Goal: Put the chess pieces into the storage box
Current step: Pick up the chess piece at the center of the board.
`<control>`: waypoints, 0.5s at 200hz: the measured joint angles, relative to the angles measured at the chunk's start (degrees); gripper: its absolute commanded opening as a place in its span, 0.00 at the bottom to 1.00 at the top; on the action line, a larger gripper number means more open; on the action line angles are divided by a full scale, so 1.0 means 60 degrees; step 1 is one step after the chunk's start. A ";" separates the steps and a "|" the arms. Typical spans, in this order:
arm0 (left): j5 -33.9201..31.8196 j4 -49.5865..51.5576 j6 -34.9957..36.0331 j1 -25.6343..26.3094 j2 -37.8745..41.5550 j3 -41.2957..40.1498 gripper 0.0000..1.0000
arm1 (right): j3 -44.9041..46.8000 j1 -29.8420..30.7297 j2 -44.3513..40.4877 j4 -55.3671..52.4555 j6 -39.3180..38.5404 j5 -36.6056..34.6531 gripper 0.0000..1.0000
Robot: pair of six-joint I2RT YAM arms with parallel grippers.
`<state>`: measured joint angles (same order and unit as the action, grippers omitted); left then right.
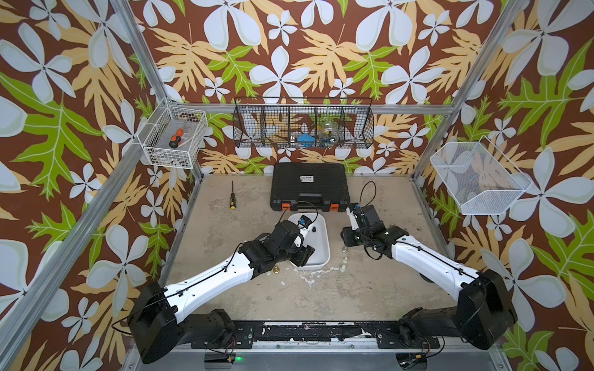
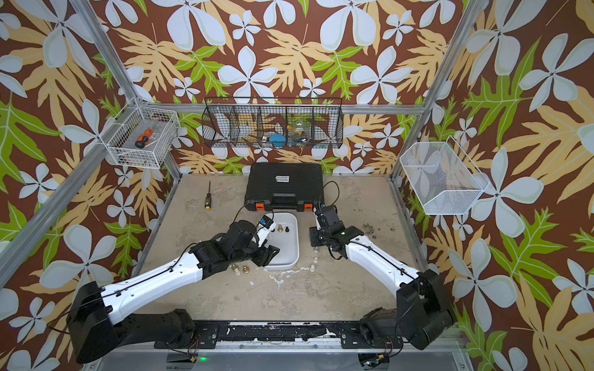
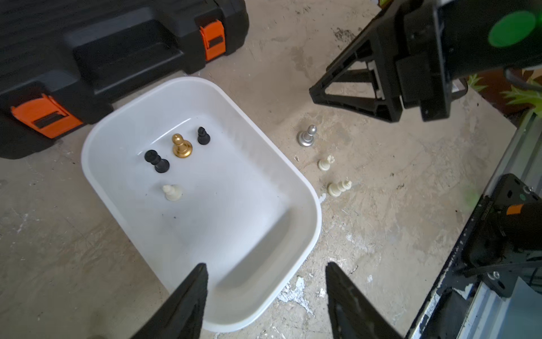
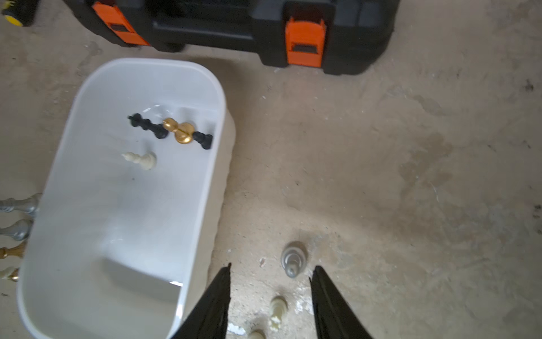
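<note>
Toolcase label point(image 1: 306, 178) — illegible — behind storage box point(image 1: 319, 250)

- Worn beige tabletop point(image 1: 337, 289), stained and chipped.
- Closed black toolcase point(image 1: 310, 184) at the back.
- White storage box point(image 3: 234, 205) just in front of it.
- Screwdriver point(image 1: 232, 196) lies left of the toolcase.
- Silver piece point(image 3: 307, 137) and two cream pieces point(image 3: 326, 163) stand right of the storage box, gold pieces point(image 2: 245, 270) to its left.
</note>
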<state>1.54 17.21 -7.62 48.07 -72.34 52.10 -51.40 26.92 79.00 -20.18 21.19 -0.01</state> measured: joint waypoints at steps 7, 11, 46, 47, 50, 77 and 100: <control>0.0044 0.0062 0.0066 0.0076 -0.0040 0.0000 0.66 | 0.0091 -0.0102 0.0084 -0.0007 0.0000 0.0000 0.46; 0.0055 0.0084 0.0069 0.0117 -0.0051 0.0000 0.66 | 0.0113 -0.0138 0.0142 -0.0015 -0.0004 0.0004 0.45; 0.0157 0.0106 0.0273 0.0637 -0.0066 -0.0127 0.67 | 0.0127 -0.0171 0.0750 -0.0040 -0.0036 0.0229 0.43; 0.0160 0.0113 0.0277 0.0652 -0.0069 -0.0131 0.67 | 0.0127 -0.0171 0.0754 -0.0044 -0.0036 0.0229 0.43; 0.0168 0.0135 0.0291 0.0710 -0.0080 -0.0131 0.67 | 0.0127 -0.0175 0.0769 -0.0051 -0.0036 0.0229 0.42; 0.0186 0.0193 0.0397 0.1107 -0.0178 -0.0168 0.67 | 0.0135 -0.0189 0.0852 -0.0069 -0.0040 0.0168 0.40; 0.0229 0.0302 0.0525 0.1158 -0.0335 -0.0157 0.67 | 0.0255 -0.0135 0.0845 -0.0098 -0.0044 0.0029 0.39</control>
<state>2.92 19.03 -4.47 55.02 -74.35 51.16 -49.87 26.11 84.07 -20.78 20.93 0.16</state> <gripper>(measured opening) 0.671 0.395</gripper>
